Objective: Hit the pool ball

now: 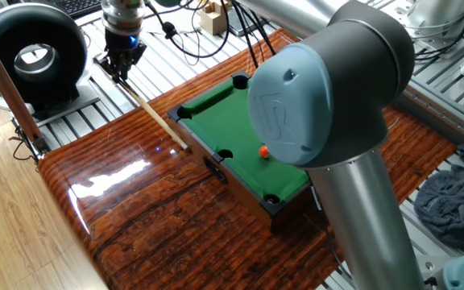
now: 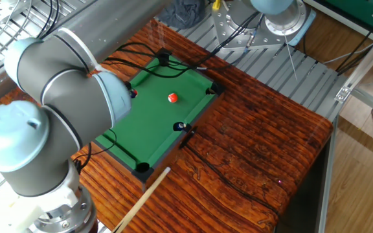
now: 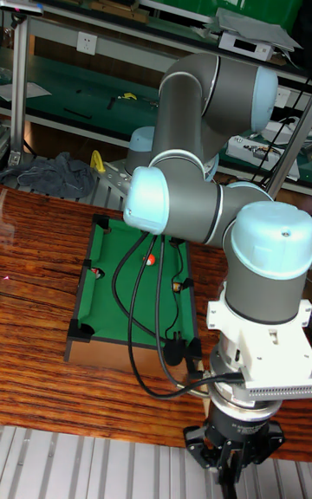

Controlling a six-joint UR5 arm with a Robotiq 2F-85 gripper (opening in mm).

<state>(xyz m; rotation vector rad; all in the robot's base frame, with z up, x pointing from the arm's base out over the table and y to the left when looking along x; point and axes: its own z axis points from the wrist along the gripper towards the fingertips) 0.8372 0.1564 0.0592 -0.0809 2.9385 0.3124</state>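
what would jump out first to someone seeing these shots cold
The big grey and blue robot arm looms over the scene, blocking part of a miniature green pool table on the glossy wooden tabletop. A lone orange-red pool ball sits on the felt. The gripper holds a wooden cue aimed along the table's long side.

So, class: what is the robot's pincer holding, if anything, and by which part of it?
The pincer is shut on a wooden cue stick, gripping its upper end; the tip points down beside the green pool table.
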